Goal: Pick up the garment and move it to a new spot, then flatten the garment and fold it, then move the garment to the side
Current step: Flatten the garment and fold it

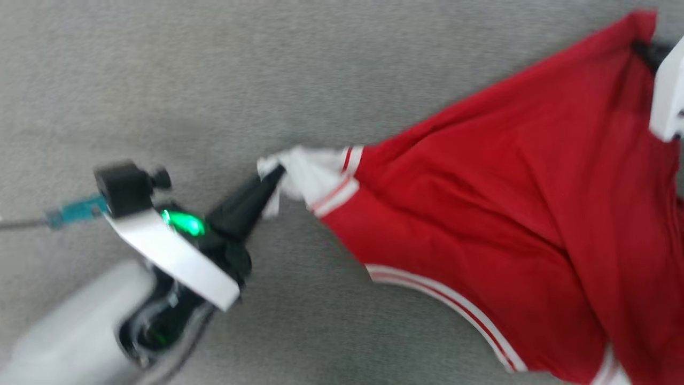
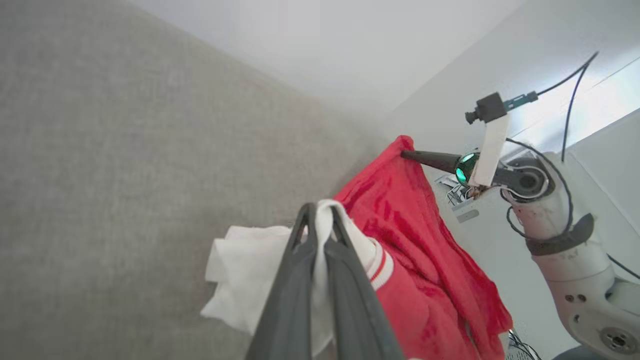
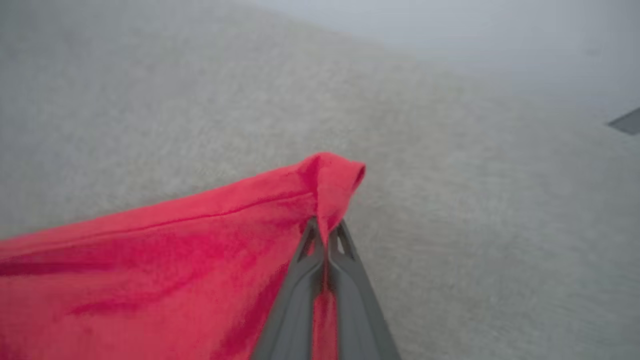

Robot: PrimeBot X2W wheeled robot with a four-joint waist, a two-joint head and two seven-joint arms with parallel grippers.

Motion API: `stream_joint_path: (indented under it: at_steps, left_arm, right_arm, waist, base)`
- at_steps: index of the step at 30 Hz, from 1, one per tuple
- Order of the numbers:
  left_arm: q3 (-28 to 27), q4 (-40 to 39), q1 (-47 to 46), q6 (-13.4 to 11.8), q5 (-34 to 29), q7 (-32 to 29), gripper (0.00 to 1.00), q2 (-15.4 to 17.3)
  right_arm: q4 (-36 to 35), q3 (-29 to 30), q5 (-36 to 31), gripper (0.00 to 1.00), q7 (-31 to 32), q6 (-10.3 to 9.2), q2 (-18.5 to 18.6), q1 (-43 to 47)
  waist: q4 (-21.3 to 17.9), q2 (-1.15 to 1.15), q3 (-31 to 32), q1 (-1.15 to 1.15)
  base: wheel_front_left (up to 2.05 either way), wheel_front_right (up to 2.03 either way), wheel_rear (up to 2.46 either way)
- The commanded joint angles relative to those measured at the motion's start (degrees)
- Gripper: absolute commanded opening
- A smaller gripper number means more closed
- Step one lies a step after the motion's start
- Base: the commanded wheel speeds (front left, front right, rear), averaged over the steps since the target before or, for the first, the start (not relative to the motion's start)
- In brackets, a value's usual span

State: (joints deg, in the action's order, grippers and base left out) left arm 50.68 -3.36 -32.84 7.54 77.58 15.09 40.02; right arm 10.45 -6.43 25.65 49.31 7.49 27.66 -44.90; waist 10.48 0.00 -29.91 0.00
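Note:
The garment point(image 1: 507, 203), a red jersey shirt with white sleeve ends and striped trim, hangs stretched between my two grippers above a grey fabric surface point(image 1: 214, 80). At the lower left, my left gripper point(image 1: 278, 174) is shut on the white sleeve end. The left wrist view shows that white cloth pinched between the left gripper's point(image 2: 320, 212) fingers. My right gripper point(image 1: 641, 45) at the top right is shut on a red corner of the shirt. In the right wrist view the red garment point(image 3: 150, 260) folds over the right gripper's point(image 3: 325, 227) closed tips. The head view is blurred.
The grey surface point(image 3: 450, 175) spreads under and around the shirt. In the left wrist view, the right arm point(image 2: 560, 235) with its cables stands before a pale wall point(image 2: 350, 50). A small dark shape point(image 3: 625, 122) lies at the far right edge.

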Motion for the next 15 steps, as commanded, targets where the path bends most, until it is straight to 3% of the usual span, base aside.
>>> stream_joint_path:
  at_steps: [1,7,15]
  left_arm:
    - [-0.29,0.23,-2.46,-0.13,0.74,0.08,0.0,0.25]
    - [-2.49,4.32,-18.52,-0.13,5.41,-0.69,0.0,4.8]
    - [-9.73,18.21,-40.16,-0.13,10.25,-3.5,0.0,4.38]
  right_arm:
    - [0.53,1.19,-0.59,0.0,-1.71,-0.01,-0.54,-1.59]
    - [4.83,7.43,-3.02,0.0,-7.44,-0.01,-3.66,-10.65]
    - [10.75,17.82,-11.06,0.0,-17.88,-0.02,-11.06,-26.06]
  waist:
    - [-1.81,0.0,0.71,0.0]
    - [-7.4,0.0,-1.22,0.0]
    - [-11.83,0.0,-3.79,0.0]
  base:
    - [0.0,0.0,0.0]
    - [0.0,0.0,0.0]
    - [0.0,0.0,0.0]
